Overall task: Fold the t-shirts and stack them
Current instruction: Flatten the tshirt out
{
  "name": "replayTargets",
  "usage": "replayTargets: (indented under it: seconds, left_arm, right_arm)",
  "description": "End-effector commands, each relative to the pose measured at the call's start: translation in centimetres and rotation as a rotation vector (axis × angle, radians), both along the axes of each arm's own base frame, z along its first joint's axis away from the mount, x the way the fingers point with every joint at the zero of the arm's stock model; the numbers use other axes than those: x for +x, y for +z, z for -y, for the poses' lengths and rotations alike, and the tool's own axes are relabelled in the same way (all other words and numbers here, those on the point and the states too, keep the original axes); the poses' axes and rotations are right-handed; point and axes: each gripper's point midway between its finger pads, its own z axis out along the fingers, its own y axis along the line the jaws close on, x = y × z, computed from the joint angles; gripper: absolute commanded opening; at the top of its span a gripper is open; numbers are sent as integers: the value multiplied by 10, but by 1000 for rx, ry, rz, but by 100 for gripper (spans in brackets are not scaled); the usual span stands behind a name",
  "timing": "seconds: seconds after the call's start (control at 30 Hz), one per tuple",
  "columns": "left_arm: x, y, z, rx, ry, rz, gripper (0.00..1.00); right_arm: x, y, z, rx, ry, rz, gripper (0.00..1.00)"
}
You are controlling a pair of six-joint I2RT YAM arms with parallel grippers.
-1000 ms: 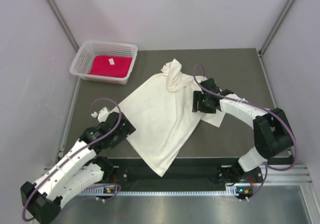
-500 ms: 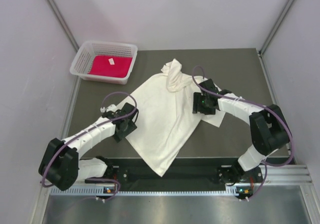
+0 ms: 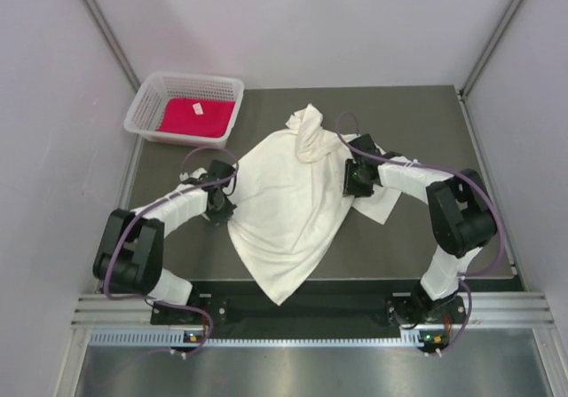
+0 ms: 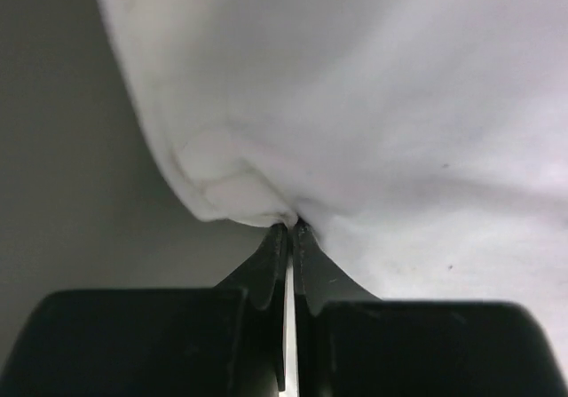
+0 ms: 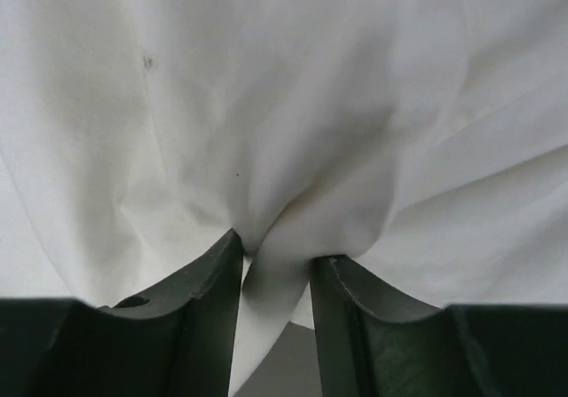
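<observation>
The cream-white t-shirt (image 3: 284, 202) lies spread and rumpled mid-table, its collar end bunched at the back (image 3: 308, 131). My left gripper (image 3: 220, 203) sits at its left edge, shut on a pinch of the hem (image 4: 290, 228). On the shirt's right side my right gripper (image 3: 355, 179) is closing on a raised fold of white cloth (image 5: 277, 259), which fills the gap between its fingers. The red-magenta t-shirt (image 3: 191, 117), with a small white tag, lies folded in the basket.
The white mesh basket (image 3: 146, 104) stands at the back left corner of the dark table (image 3: 417, 122). The white shirt's lower corner (image 3: 280, 290) hangs over the front edge between the arm bases. A sleeve (image 3: 382, 203) sticks out to the right.
My left arm swung in to the shirt's left edge and closed on it. The right gripper shifted slightly left and narrowed onto a fold.
</observation>
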Motion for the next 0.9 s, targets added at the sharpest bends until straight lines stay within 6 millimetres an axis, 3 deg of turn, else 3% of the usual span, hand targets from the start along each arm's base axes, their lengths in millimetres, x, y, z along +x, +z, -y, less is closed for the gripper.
replayTargets:
  seconds: [0.0, 0.03, 0.07, 0.1, 0.13, 0.17, 0.23, 0.27, 0.3, 0.37, 0.4, 0.43, 0.47, 0.5, 0.6, 0.67, 0.73, 0.77, 0.83, 0.87]
  left_arm:
    - [42, -8, 13, -12, -114, 35, 0]
    - [52, -8, 17, -12, -131, 36, 0]
    - [57, -21, 26, -37, -167, -10, 0]
    - [86, -6, 37, -43, -224, 36, 0]
    - [94, -8, 42, -44, -249, 13, 0]
    - [119, -9, 52, -42, -269, 17, 0]
    - [141, -11, 60, -45, -280, 20, 0]
    - [149, -22, 62, -39, -280, 5, 0]
    - [175, -9, 66, -28, -274, 63, 0]
    - [194, -13, 66, 1, -263, 73, 0]
    - [216, 4, 67, 22, -253, 128, 0]
    - [224, 6, 66, 39, -247, 137, 0]
    - [225, 0, 64, 57, -247, 112, 0]
    - [236, 11, 65, 64, -243, 134, 0]
    - [227, 11, 62, 77, -255, 95, 6]
    - [208, 13, 62, 55, -284, 69, 19]
    - [194, 17, 64, 24, -314, 69, 25]
    - [172, 23, 67, -17, -349, 60, 34]
    - [152, 33, 71, -42, -388, 81, 49]
    - [131, 46, 66, -43, -402, 95, 57]
  right_arm:
    - [32, 10, -10, 47, -23, 78, 34]
    - [33, 8, -10, 43, -24, 76, 28]
    - [34, 4, -10, 42, -31, 66, 22]
    - [34, 3, -11, 47, -30, 60, 9]
    - [31, 2, -13, 60, -28, 49, 4]
    - [26, 1, -14, 73, -40, 37, 0]
    - [19, 1, -15, 94, -59, 25, 0]
    - [13, 8, -21, 137, -64, 18, 0]
    - [3, 5, -22, 147, -61, -4, 0]
    - [-11, 14, -33, 201, -42, -27, 0]
    - [-17, 17, -40, 213, -21, -35, 0]
    - [-22, 20, -44, 233, -5, -49, 2]
    - [-27, 24, -44, 233, 9, -62, 8]
    - [-23, 31, -43, 232, 15, -50, 25]
    - [-16, 47, -23, 120, 45, -39, 50]
    - [-13, 62, -9, 45, 67, -6, 59]
    - [-15, 70, -1, 30, 70, 11, 64]
    - [-20, 76, 5, 30, 71, 22, 67]
    - [-28, 79, 12, 29, 69, 28, 68]
    - [-38, 79, 19, 20, 64, 37, 70]
